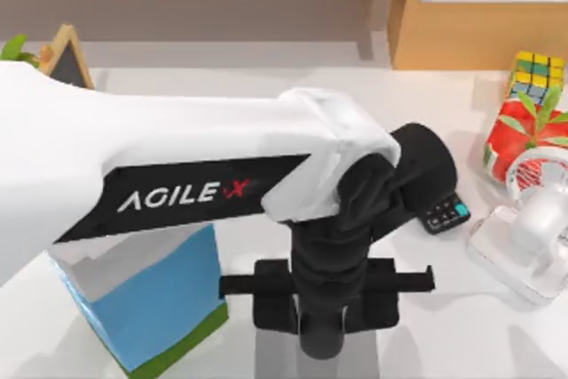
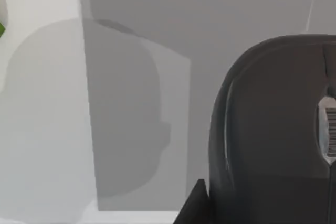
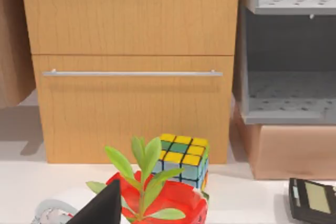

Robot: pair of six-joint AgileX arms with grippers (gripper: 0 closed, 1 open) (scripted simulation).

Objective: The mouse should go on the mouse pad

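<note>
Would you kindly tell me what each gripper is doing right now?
Left gripper: above the mouse pad, mouse close under it; grasp cannot be told.
Right gripper: cannot be told.

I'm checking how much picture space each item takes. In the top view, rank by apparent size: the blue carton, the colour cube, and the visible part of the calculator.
1. Blue carton, by far the largest.
2. Colour cube.
3. Calculator, mostly hidden behind the left arm, so only a corner counts.
</note>
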